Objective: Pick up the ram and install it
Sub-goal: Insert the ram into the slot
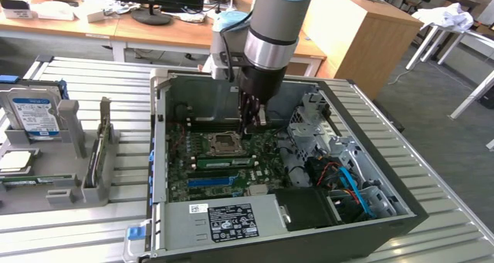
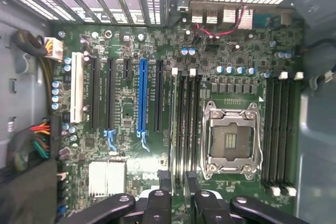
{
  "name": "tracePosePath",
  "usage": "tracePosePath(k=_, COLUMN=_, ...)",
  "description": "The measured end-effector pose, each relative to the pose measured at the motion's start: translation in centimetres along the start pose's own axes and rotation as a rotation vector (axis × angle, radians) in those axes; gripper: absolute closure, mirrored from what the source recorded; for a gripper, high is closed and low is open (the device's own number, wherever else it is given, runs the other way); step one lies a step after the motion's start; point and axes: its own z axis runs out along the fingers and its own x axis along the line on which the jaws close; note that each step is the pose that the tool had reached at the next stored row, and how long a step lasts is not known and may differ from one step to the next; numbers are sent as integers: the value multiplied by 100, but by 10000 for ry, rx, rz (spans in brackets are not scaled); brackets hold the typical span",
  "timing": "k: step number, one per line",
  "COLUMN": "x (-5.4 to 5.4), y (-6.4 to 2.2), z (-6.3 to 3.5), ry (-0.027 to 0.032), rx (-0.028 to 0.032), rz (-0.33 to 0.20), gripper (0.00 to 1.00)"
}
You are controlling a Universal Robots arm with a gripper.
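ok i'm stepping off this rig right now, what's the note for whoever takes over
Gripper: open, holding nothing, low inside the pc case.
Ram: green stick with a white label, standing on edge among the memory slots beside the cpu socket, apart from the fingers.
Done: ram looks placed in a slot.
Left: cannot tell whether it is fully seated or latched.

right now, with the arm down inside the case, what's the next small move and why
Probably a short, straight lift. The gripper is open and holds nothing, just above the motherboard, where the ram already stands slotted beside the cpu socket. The case walls surround the arm, so up looks safest. Whether the ram is fully latched I cannot tell.
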Motion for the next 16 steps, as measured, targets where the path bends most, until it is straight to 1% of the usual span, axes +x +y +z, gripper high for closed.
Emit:
tracePosePath(k=6, x=-4, y=-4, z=-160, ry=1, rx=0, rz=0, gripper=75)
tracePosePath(k=9, x=-5, y=-5, z=-210, ry=1, rx=0, rz=0, gripper=75)
tracePosePath(k=15, x=-5, y=-5, z=-211, ry=0, rx=-1, rz=0, gripper=75)
tracePosePath(k=16, x=-5, y=-8, z=-212, ry=0, rx=-12, rz=-1, gripper=75)
